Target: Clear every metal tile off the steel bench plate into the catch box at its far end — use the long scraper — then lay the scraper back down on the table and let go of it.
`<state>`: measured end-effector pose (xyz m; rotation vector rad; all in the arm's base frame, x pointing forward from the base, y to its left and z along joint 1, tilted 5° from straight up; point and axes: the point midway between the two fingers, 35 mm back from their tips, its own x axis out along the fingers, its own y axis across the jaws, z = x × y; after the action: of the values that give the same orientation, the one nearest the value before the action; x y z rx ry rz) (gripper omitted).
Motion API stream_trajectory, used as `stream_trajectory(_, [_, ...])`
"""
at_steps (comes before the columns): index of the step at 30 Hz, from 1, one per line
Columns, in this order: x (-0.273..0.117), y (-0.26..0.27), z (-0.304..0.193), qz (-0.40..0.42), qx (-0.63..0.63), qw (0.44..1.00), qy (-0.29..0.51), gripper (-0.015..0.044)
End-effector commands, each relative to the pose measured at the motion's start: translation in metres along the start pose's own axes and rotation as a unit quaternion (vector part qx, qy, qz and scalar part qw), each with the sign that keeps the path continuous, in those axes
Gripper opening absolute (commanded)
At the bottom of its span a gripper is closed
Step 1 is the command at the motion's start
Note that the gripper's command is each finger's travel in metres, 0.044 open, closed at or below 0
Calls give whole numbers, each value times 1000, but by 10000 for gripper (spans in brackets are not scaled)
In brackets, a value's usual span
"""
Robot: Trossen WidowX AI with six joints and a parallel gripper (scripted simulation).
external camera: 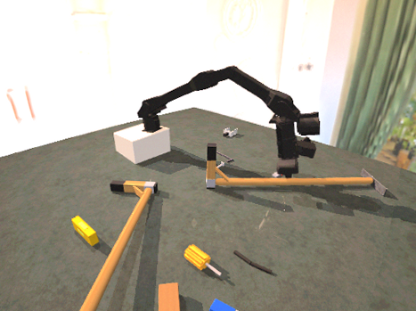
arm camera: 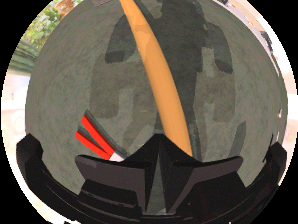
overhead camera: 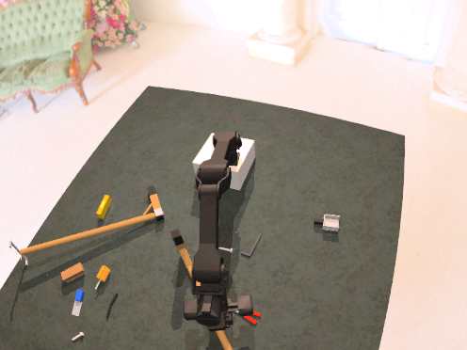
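My gripper (external camera: 287, 172) (arm camera: 159, 142) is shut and empty, pointing down low beside the handle of a long wooden scraper (overhead camera: 185, 259) (external camera: 271, 181) (arm camera: 160, 82). This scraper lies under the arm, with its crosswise black-tipped grip (overhead camera: 177, 236) (external camera: 211, 161) at one end and its grey blade (external camera: 374, 182) at the other. A second long scraper (overhead camera: 89, 233) (external camera: 121, 242) lies to the side. Red-handled pliers (overhead camera: 249, 319) (arm camera: 95, 137) lie close to the fingers, their jaws partly hidden. I cannot make out the bench plate, metal tiles or catch box.
The arm stands on a white block (overhead camera: 245, 165) (external camera: 141, 144). A hex key (overhead camera: 254, 245) and bolt (overhead camera: 226, 249) lie near the arm. A yellow block (overhead camera: 104, 207), brown block (overhead camera: 72, 272), yellow screwdriver (overhead camera: 104, 273) and blue-handled tool (overhead camera: 79, 295) lie left. A small white tray-like piece (overhead camera: 331, 223) lies right.
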<state>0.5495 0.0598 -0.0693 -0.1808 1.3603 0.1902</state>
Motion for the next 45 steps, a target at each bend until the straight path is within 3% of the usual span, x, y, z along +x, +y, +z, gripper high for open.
stream_trajectory(1, [4, -8, 0, 0, 1, 1000, 2, 0])
stream_trajectory(12, [5, -19, 2, -1, 1, 1000, 1, 0])
stream_trajectory(38, [-90, -11, 22, -5, -1, 999, -33, 0])
stream_trajectory(45, [-96, -11, 22, -6, -1, 999, -35, 0])
